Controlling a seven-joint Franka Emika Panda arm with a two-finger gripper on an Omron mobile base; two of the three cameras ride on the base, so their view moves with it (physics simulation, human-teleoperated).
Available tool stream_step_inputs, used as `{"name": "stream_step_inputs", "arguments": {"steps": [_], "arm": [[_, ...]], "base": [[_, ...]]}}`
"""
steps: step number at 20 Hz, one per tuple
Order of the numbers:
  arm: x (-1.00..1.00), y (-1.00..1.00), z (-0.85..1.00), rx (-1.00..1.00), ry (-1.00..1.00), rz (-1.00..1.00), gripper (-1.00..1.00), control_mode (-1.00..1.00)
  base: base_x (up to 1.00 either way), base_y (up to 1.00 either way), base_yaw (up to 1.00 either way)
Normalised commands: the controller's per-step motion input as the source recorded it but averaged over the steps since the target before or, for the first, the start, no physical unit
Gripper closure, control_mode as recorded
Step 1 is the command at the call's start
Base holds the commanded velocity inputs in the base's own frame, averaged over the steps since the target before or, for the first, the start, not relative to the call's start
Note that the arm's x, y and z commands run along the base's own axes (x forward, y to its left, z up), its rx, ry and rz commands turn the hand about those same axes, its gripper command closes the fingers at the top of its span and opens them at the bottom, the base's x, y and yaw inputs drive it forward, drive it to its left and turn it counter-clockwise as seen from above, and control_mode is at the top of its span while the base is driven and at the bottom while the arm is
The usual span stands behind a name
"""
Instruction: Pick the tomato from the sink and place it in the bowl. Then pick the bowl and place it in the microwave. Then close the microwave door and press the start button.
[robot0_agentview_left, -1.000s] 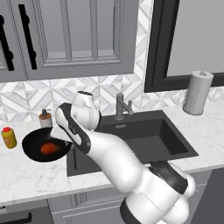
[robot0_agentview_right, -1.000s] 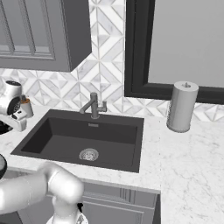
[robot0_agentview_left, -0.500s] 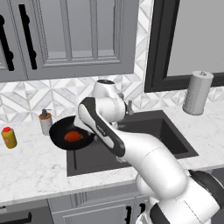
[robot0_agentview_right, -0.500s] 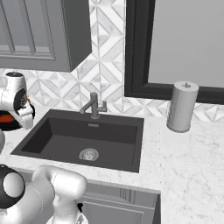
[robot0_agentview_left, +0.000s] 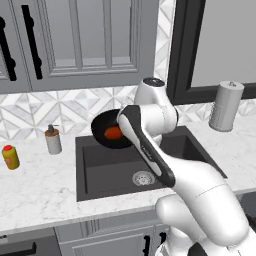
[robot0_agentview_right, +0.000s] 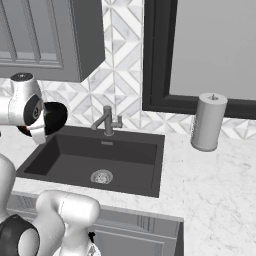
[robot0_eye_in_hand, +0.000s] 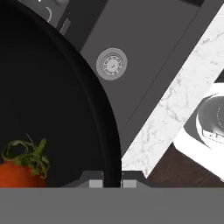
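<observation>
The black bowl (robot0_agentview_left: 104, 129) hangs tilted in the air over the left part of the sink (robot0_agentview_left: 100, 172), with the red tomato (robot0_agentview_left: 113, 132) lying inside it. My gripper (robot0_eye_in_hand: 112, 183) is shut on the bowl's rim. In the hand view the bowl (robot0_eye_in_hand: 52, 100) takes up the left side, the tomato (robot0_eye_in_hand: 17, 174) with its green stalk lies at the bottom left, and the sink's drain (robot0_eye_in_hand: 112, 64) shows below. From the right base view the bowl (robot0_agentview_right: 54, 117) is edge-on beside my hand. The microwave and its door are out of view.
A faucet (robot0_agentview_right: 107, 120) stands behind the basin. A soap dispenser (robot0_agentview_left: 52, 140) and a yellow bottle with a red cap (robot0_agentview_left: 10, 156) stand on the left counter. A paper towel roll (robot0_agentview_left: 226, 106) stands on the right counter. Wall cabinets hang above.
The arm has swung to the right with the bowl and the tomato in it, from above the left counter to above the sink. The grip has stayed shut.
</observation>
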Motion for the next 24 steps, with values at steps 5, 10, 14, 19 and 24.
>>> {"name": "stream_step_inputs", "arguments": {"steps": [5,10,14,19,24], "arm": [[-0.16,-0.93,0.54,0.00,-0.01,-0.41,1.00,-1.00],[-0.09,-0.92,0.49,0.00,0.01,-0.28,1.00,-1.00],[0.00,-0.66,0.50,0.02,0.03,-0.16,1.00,-1.00],[-0.33,-0.32,0.22,0.07,0.00,0.00,1.00,-1.00],[-0.41,-0.08,0.29,0.08,-0.19,0.00,1.00,-1.00]], "base": [[0.00,0.00,0.00],[0.00,0.00,0.00],[0.00,0.00,0.00],[0.00,0.00,0.00],[0.00,0.00,0.00]]}}
